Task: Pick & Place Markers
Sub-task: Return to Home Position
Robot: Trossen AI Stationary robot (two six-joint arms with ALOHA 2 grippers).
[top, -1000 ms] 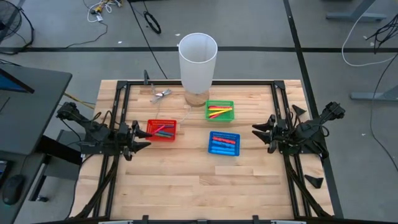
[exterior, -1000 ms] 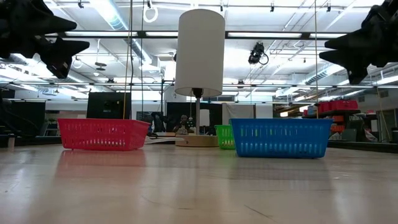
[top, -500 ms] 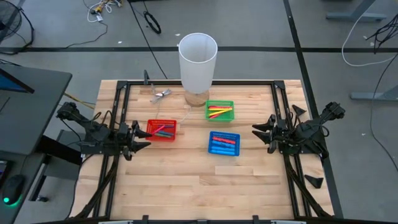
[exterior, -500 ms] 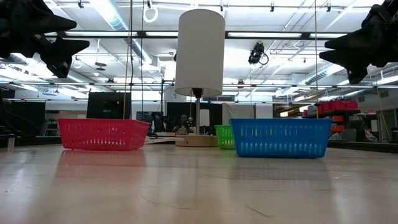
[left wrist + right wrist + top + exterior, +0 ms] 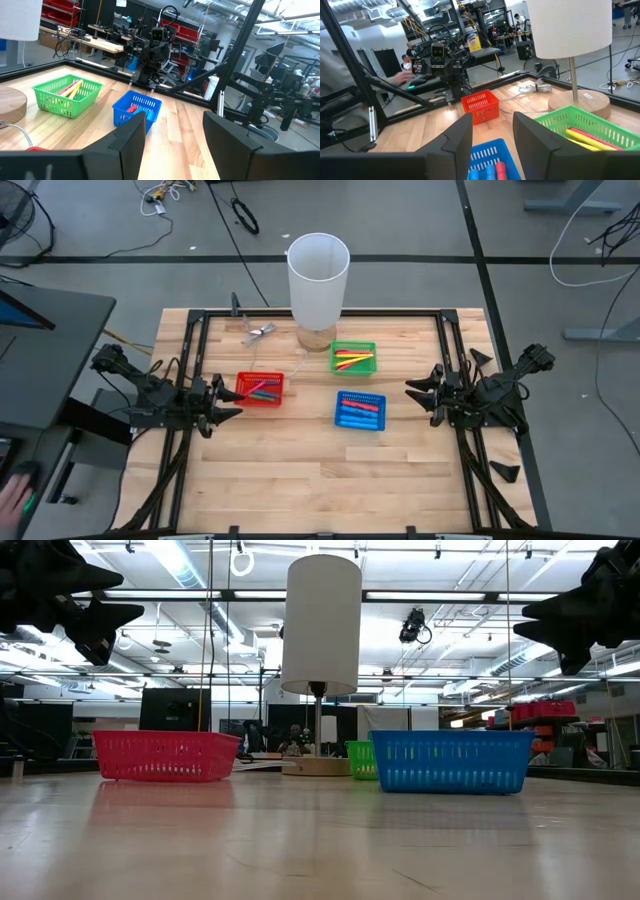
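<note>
The markers lie in three mesh baskets resting on the wooden table: pink, purple, blue and green ones in the red basket, yellow and red ones in the green basket, blue and red ones in the blue basket. My left gripper hovers level at the table's left side, just left of the red basket, open with nothing between its fingers. My right gripper hovers level at the right side, right of the blue basket, also open with nothing in it.
A tall white lamp shade on a round wooden base stands at the far middle, behind the baskets. A cable with a plug lies at the far left. The near half of the table is bare wood.
Both arms and all baskets have kept still. A person's hand has come into the lower left corner of the high view, on the desk beside the table.
</note>
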